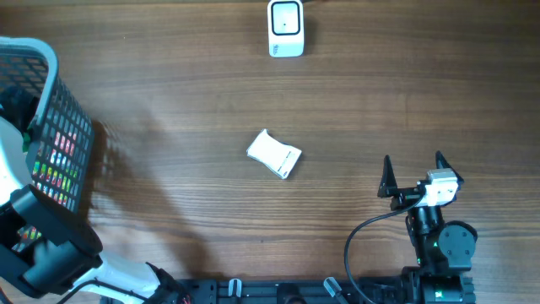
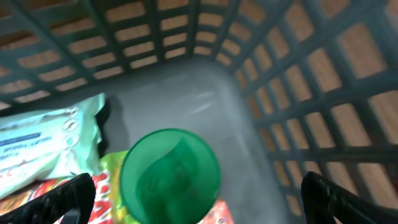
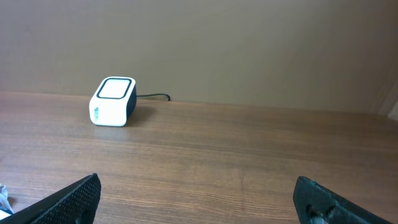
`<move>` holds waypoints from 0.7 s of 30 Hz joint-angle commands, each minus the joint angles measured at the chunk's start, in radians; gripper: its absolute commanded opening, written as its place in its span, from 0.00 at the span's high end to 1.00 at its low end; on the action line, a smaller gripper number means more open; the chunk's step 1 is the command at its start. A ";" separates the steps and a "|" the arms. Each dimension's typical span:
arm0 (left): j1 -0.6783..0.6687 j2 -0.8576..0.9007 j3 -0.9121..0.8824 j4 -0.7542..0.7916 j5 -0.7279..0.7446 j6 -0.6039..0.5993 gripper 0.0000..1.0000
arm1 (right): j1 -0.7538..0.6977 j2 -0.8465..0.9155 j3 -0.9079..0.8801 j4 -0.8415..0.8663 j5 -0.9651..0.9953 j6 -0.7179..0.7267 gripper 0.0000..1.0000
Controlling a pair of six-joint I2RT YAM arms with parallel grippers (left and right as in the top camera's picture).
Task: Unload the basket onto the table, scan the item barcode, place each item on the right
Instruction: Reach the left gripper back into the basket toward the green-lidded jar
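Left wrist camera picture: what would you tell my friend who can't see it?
A round green plastic object sits inside a dark grey plastic mesh basket, with a pale white-and-blue packet at the picture's left. The left hand hangs open above them, black fingertips at the bottom corners.

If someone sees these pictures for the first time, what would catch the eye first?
A small white packet lies in the middle of the table, the white scanner at its far edge. At the left, the left gripper hangs open inside a dark basket, over a round green object and some pouches. The right gripper, also open, is at the near right.
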 commanded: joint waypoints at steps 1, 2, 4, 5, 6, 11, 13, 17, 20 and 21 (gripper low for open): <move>0.007 0.027 0.005 0.034 0.034 0.013 0.00 | 0.005 0.001 -0.001 0.003 -0.002 -0.005 0.00; 0.007 0.031 0.005 0.040 0.029 0.013 0.00 | 0.005 0.001 -0.001 0.003 -0.002 -0.005 0.00; 0.007 0.032 0.005 0.043 -0.001 0.013 0.00 | 0.005 0.001 -0.001 0.003 -0.002 -0.005 0.00; 0.007 0.032 0.005 0.043 -0.028 0.013 0.00 | 0.005 0.001 -0.001 0.003 -0.002 -0.005 0.00; 0.007 0.032 0.005 0.043 -0.042 0.013 0.00 | 0.005 0.001 -0.001 0.003 -0.002 -0.005 0.00; 0.007 0.060 0.005 0.050 -0.041 0.013 0.00 | 0.005 0.001 -0.001 0.003 -0.002 -0.005 0.00; 0.008 0.084 0.005 0.058 -0.041 0.013 0.00 | 0.005 0.001 -0.001 0.003 -0.002 -0.005 0.00; 0.009 0.136 0.005 0.075 -0.041 0.013 0.00 | 0.005 0.001 -0.001 0.003 -0.002 -0.005 0.00; 0.009 0.160 0.005 0.092 -0.040 0.013 0.00 | 0.005 0.001 -0.001 0.003 -0.002 -0.005 0.00; 0.009 0.170 0.005 0.097 -0.040 0.013 0.00 | 0.005 0.001 -0.001 0.003 -0.002 -0.005 0.00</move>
